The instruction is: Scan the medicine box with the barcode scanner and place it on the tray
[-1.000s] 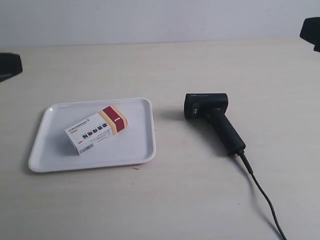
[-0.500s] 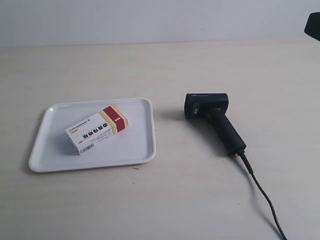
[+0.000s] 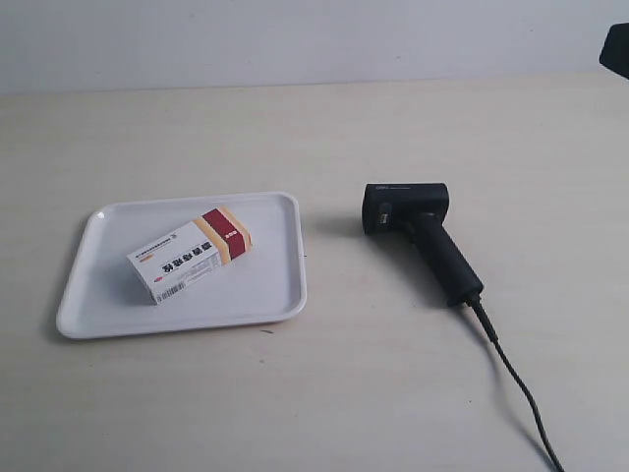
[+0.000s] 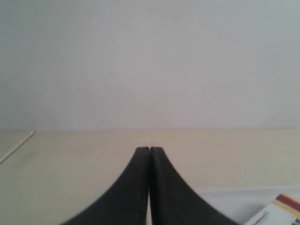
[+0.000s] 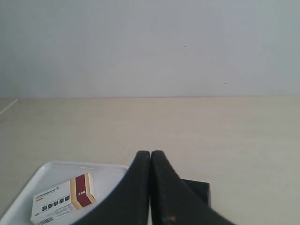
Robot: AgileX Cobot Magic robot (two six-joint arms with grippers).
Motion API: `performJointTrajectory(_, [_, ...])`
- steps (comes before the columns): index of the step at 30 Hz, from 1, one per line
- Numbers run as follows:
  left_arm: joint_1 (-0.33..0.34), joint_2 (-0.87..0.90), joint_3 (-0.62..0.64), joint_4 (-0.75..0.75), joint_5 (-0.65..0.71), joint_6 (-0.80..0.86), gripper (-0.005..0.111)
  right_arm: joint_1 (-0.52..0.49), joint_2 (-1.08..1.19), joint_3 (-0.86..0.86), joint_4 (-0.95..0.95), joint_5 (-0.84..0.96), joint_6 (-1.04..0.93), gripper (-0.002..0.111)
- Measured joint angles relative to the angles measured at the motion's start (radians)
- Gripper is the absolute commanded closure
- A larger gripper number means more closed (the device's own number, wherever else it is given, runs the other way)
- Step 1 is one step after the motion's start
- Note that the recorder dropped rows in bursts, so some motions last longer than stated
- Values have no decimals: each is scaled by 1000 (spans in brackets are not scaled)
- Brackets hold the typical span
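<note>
Medicine box [image 3: 190, 254] lying flat inside tray [image 3: 280, 305], barcode scanner [image 3: 421, 236] on table well apart, left gripper [image 4: 149, 151] and right gripper [image 5: 150, 153] both closed on nothing; placement apparently complete.

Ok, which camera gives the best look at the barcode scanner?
The exterior view: the whole barcode scanner shows there, head, handle and cable, lying on the table. The right wrist view catches only a corner of its head behind the shut right gripper. The left wrist view shows none of it.

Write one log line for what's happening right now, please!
medicine box: lying on tray | barcode scanner: on table, untouched | left hand: shut, empty | right hand: shut, empty
</note>
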Motion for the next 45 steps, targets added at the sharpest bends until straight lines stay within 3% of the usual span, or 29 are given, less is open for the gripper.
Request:
performJointTrajectory(5, [0,0,0,21,118,-20,104,0,0,0,0,0,0,108])
performJointTrajectory(10, [0,0,0,13,154,-7,104,0,0,0,0,0,0,108])
performJointTrajectory(17, [0,0,1,-59,159,111,104,0,0,0,0,0,0,108])
performJointTrajectory(36, [0,0,1,-72,164,127,104,0,-12,14,60,2,-9,108])
performJointTrajectory(39, [0,0,1,-72,164,127,104,0,-138,207,210,-68,-148,108])
performJointTrajectory(43, [0,0,1,-72,164,127,104,0,-384,504,275,-198,-243,108])
performJointTrajectory(45, [0,0,1,-72,164,127,104,0,-474,558,277,-208,-252,108])
